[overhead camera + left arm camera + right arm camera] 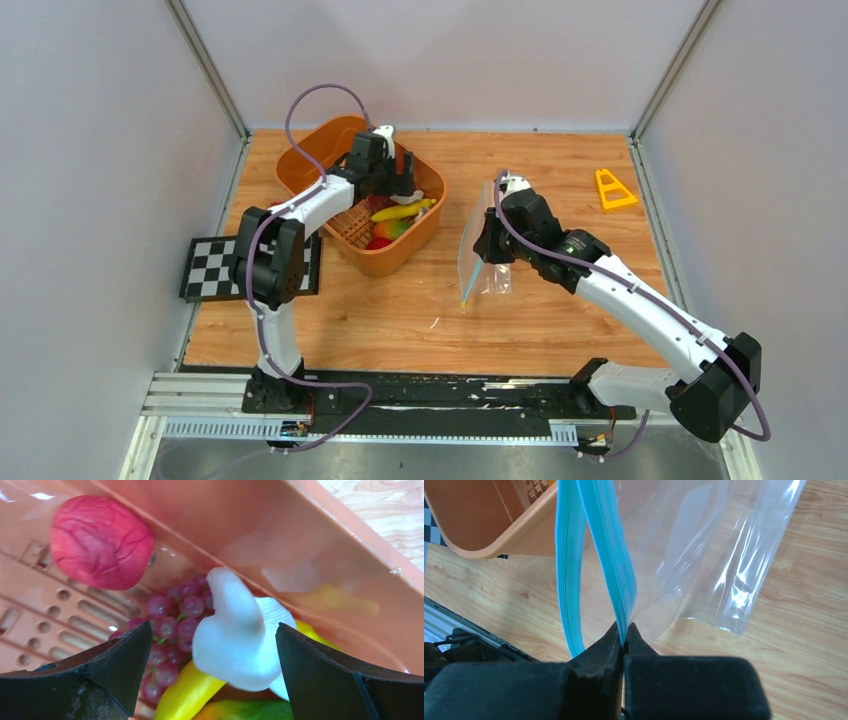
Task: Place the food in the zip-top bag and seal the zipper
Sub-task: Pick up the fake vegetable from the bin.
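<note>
The orange basket (405,255) stands on the wooden table (400,320) left of centre, its floor slotted and pierced with round holes and its walls smooth and glossy, and all the food in view lies in it. The left wrist camera shows a white mushroom-shaped piece (240,640) with a smooth stalk and a finely ribbed cap. It lies over a bunch of purple grapes (172,625) and a yellow banana (187,695). A red round fruit (100,542) with a wrinkled, matte skin sits apart on the slotted floor. A green and orange piece (245,711) is cut off by the lower edge of that view, so its shape is unclear. The left gripper (212,635) reaches down into the basket with its black fingers spread wide on either side of the white piece, touching nothing that shows. The zip-top bag (704,545), thin, clear and creased, is held up on edge beside the basket, to its right, with its far corner down near the wood. Only the table's grain and part of the basket show through the film. Its zipper (610,545) is parted into two teal strips. The right gripper (625,635) is pinched tight on the right-hand strip, while the other hangs free just to the left. From above, the left arm covers much of the basket's contents, and the right arm's wrist hides where the bag is gripped. A yellow triangular piece (612,190) lies well apart at the far right, and a black-and-white checkered board (212,265) lies at the table's left edge, partly under the left arm.
</note>
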`<control>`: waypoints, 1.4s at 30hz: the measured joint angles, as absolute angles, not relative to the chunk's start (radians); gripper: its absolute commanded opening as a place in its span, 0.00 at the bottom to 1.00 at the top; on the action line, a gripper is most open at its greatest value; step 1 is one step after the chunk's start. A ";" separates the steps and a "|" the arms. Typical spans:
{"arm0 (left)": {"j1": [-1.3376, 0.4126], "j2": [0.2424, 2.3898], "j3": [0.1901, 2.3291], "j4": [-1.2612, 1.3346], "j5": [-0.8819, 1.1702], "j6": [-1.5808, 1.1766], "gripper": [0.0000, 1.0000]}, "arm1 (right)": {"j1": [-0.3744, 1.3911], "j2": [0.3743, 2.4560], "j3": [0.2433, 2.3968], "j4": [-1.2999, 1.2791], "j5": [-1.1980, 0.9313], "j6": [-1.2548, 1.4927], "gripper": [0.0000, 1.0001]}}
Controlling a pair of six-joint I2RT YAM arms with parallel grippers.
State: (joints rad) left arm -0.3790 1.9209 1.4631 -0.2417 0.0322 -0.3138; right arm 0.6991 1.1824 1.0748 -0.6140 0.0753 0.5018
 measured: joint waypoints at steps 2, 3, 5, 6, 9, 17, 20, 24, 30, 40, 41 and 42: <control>-0.379 1.946 1.460 -0.195 0.070 -0.327 0.97 | 0.699 1.187 1.075 -0.614 0.073 0.501 0.00; -0.379 1.954 1.457 -0.173 0.083 -0.332 0.94 | 0.699 1.189 1.075 -0.613 0.072 0.501 0.00; -0.379 1.974 1.455 -0.125 0.104 -0.336 0.87 | 0.698 1.195 1.075 -0.613 0.069 0.500 0.00; -0.379 1.984 1.455 -0.105 0.108 -0.336 0.83 | 0.698 1.198 1.075 -0.612 0.067 0.499 0.00; -0.379 2.024 1.460 -0.063 0.120 -0.334 0.59 | 0.697 1.209 1.075 -0.612 0.059 0.496 0.00; -0.374 1.998 1.371 0.030 0.123 -0.339 0.20 | 0.697 1.212 1.075 -0.609 0.051 0.495 0.00; -0.374 1.931 1.315 0.034 0.121 -0.334 0.18 | 0.697 1.214 1.077 -0.609 0.051 0.495 0.00; -0.374 1.793 1.245 0.020 0.120 -0.334 0.16 | 0.697 1.217 1.086 -0.607 0.052 0.495 0.00; -0.375 1.572 1.195 0.024 0.126 -0.335 0.13 | 0.697 1.217 1.087 -0.608 0.053 0.495 0.00; -0.447 1.325 1.037 0.052 0.309 -0.411 0.10 | 0.695 1.226 1.105 -0.608 0.086 0.505 0.00; -0.498 1.291 1.029 0.052 0.324 -0.413 0.10 | 0.693 1.231 1.113 -0.608 0.088 0.507 0.00; -0.543 1.261 1.024 0.057 0.338 -0.413 0.10 | 0.691 1.237 1.121 -0.607 0.089 0.509 0.00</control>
State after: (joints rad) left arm -0.5430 1.2613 1.0237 0.0566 0.3378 -0.4133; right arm 0.6914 1.2366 1.1206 -0.6075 0.0891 0.5095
